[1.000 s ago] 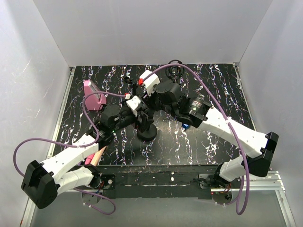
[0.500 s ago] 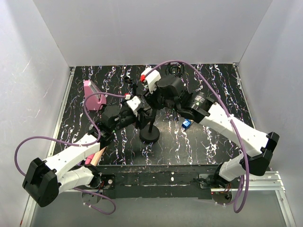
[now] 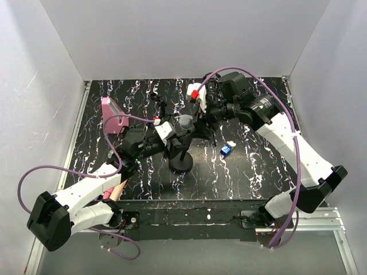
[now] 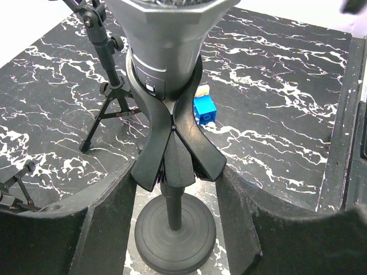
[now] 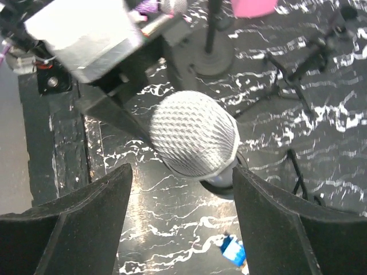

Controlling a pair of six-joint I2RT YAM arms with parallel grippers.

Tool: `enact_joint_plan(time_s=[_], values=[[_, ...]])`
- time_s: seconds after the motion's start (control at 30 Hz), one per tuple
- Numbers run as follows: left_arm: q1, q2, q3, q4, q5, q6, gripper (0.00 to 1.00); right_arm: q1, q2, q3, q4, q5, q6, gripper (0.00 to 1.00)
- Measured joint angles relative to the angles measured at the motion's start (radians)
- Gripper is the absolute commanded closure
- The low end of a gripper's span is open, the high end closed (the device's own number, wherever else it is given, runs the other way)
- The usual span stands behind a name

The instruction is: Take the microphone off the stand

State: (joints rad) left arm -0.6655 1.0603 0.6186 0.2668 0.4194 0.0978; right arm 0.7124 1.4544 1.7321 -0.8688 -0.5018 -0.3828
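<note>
The microphone [image 3: 184,122], with a grey mesh head, sits tilted in the black clip [image 4: 172,134] of a stand with a round black base [image 3: 180,163]. My left gripper [image 3: 172,144] is closed on the lower part of the clip, its jaws touching it on each side. My right gripper [image 3: 198,118] is open and hovers just behind the mesh head [image 5: 195,134], which shows between the jaws without touching them. In the left wrist view the mic body [image 4: 166,46] fills the top.
A blue brick [image 3: 226,150] lies on the black marbled table [image 3: 258,166] right of the stand base. A pink object [image 3: 113,116] stands at the left. A small black tripod [image 4: 112,97] stands behind the stand. White walls enclose the table.
My right arm has moved a little and turned, and uncovered the mesh head. The left gripper has stayed at the stand.
</note>
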Motion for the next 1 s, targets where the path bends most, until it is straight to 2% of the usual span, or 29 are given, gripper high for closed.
enact_joint_plan(time_s=[0.13,0.37,0.4,0.43,0.47,0.5,0.57,0.63,0.73,0.93,1.0], values=[[0.003,0.0,0.0,-0.008,0.027,0.006,0.68,0.009,0.008,0.007,-0.006,-0.086,-0.098,0.27],[0.007,0.001,0.0,-0.025,0.06,0.006,0.69,0.012,0.058,0.011,0.072,-0.134,-0.108,0.5],[0.011,0.001,0.0,-0.027,0.06,0.006,0.69,0.013,0.059,0.005,0.089,-0.134,-0.103,0.57],[0.015,0.001,0.0,-0.028,0.063,0.005,0.65,0.014,0.059,-0.001,0.101,-0.133,-0.098,0.63],[0.016,0.0,0.0,-0.03,0.063,0.005,0.57,0.014,0.059,-0.007,0.111,-0.133,-0.096,0.71],[0.018,-0.001,0.0,-0.032,0.063,0.005,0.42,0.016,0.057,-0.017,0.126,-0.133,-0.092,0.78],[0.021,-0.002,0.001,-0.036,0.063,0.0,0.19,0.016,0.051,-0.031,0.146,-0.132,-0.09,0.87],[0.021,-0.002,0.003,-0.037,0.068,-0.012,0.13,0.019,0.039,-0.047,0.163,-0.126,-0.085,0.9],[0.02,0.002,0.011,-0.037,0.084,-0.031,0.14,0.02,0.016,-0.078,0.187,-0.113,-0.068,0.92],[0.02,0.056,0.02,0.002,0.11,-0.063,0.27,0.015,-0.021,-0.117,0.215,-0.08,-0.033,0.92],[0.02,0.076,0.02,0.003,0.113,-0.066,0.28,0.015,-0.021,-0.117,0.217,-0.074,-0.027,0.92]])
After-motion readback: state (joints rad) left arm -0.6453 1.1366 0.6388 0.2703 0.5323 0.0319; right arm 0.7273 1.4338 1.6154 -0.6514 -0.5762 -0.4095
